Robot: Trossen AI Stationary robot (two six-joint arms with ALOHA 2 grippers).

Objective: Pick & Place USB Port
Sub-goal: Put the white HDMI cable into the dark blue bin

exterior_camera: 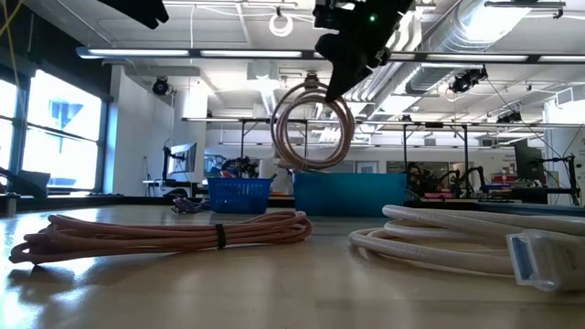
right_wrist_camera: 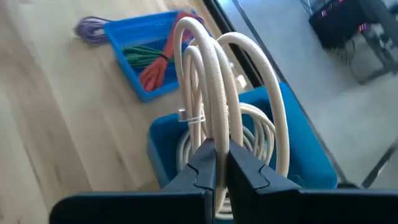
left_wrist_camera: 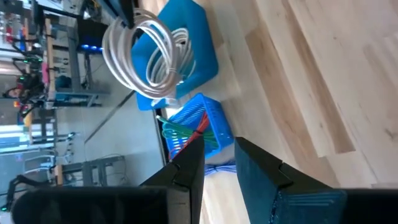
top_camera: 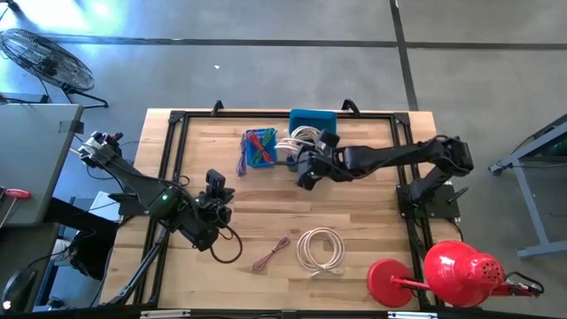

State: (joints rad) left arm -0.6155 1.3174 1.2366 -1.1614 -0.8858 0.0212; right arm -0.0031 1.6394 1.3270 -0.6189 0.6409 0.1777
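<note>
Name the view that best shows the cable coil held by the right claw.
Right wrist view: the coil fills it, pinched by the right claw. The low view shows it hanging; the left wrist view, farther off; the high view, mostly hidden.

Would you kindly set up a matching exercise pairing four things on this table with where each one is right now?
Things:
1. white cable coil
2. pink cable bundle
3. red and green cables
4. purple cable

Places:
A. on the table against the left side of the blue mesh basket
B. inside the blue mesh basket
C. held up by the right gripper above the blue bin
D. lying on the table's near part

Pairs: 1-C, 2-D, 3-B, 4-A
</note>
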